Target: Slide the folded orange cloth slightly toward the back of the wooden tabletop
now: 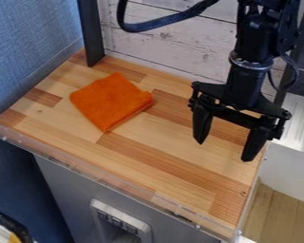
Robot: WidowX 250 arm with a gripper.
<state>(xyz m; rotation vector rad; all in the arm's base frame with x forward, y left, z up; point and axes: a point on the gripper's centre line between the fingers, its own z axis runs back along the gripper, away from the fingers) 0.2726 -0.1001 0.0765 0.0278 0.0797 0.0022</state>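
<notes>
Orange cloth: pinch a fold

My jaws stand released, wide apart, over the right of the worktop; the cloth lies flat toward the left. A good grip would need me low, square across a thick edge, closing gently without scraping.

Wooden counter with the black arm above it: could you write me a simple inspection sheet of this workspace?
Surface: striped wooden counter, with a clear strip along its front edge.
Job's things: one orange cloth, folded and lying flat towards the back left.
Clutter: nothing seen.
Gripper: its jaws are open, pointing down over the counter's right side, holding nothing.
Cables: a thick dark cable loops at the top; a thin cable curves beside the arm.
Surroundings: white plank wall behind, blue wall at left.
</notes>
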